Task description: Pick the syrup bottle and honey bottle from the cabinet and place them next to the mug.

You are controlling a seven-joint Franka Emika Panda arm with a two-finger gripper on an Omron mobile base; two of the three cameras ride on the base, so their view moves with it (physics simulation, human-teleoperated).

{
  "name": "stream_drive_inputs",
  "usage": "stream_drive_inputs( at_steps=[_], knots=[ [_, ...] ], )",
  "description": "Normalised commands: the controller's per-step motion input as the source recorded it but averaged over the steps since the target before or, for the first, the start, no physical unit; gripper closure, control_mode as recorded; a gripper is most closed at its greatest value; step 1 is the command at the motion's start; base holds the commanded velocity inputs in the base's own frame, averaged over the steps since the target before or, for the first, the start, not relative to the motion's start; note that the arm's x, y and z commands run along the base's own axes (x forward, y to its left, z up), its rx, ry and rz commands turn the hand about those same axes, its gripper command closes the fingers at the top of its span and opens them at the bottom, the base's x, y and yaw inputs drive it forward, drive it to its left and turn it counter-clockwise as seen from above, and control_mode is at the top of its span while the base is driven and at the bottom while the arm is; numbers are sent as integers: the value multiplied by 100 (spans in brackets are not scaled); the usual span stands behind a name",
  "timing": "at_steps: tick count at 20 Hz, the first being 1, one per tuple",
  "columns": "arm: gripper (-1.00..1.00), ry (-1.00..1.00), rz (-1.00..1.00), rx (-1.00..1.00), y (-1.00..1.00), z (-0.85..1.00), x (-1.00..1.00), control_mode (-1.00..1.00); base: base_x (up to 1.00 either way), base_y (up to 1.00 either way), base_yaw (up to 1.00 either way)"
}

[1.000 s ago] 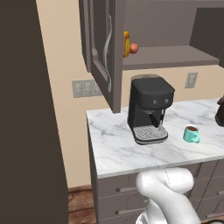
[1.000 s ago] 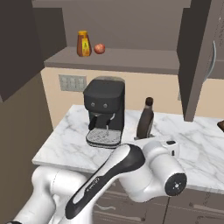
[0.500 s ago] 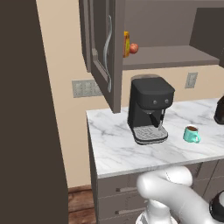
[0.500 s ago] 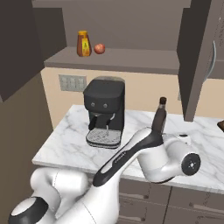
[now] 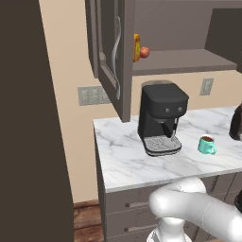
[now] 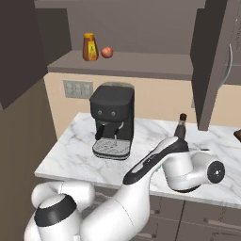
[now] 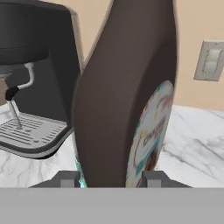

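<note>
Hand view: the gripper (image 7: 112,180) is clamped on the dark syrup bottle (image 7: 124,92), which stands just right of the black coffee machine (image 7: 30,65) above the marble counter (image 7: 192,140). Right base view: the honey bottle (image 6: 89,47) stands on the open cabinet (image 6: 122,66) shelf above that machine, a small red ball (image 6: 107,52) just beside it. Left base view: the teal mug (image 5: 206,144) sits on the counter right of the machine.

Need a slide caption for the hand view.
Tool shut on the syrup bottle, coffee machine behind on marble counter.
</note>
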Motion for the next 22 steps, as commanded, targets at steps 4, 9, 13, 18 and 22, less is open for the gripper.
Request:
stream_drive_inputs(
  at_steps=[4,9,13,18,22],
  knots=[
    [100,4,0,0,-5,-48,25,-100,0,0,0],
    [100,1,0,0,-1,-48,24,-100,0,0,0],
    [100,0,0,0,0,-44,10,-100,0,0,0],
    [100,0,0,0,0,-40,15,-100,0,0,0],
    [100,0,0,0,0,-26,16,-100,0,0,0]
  ],
)
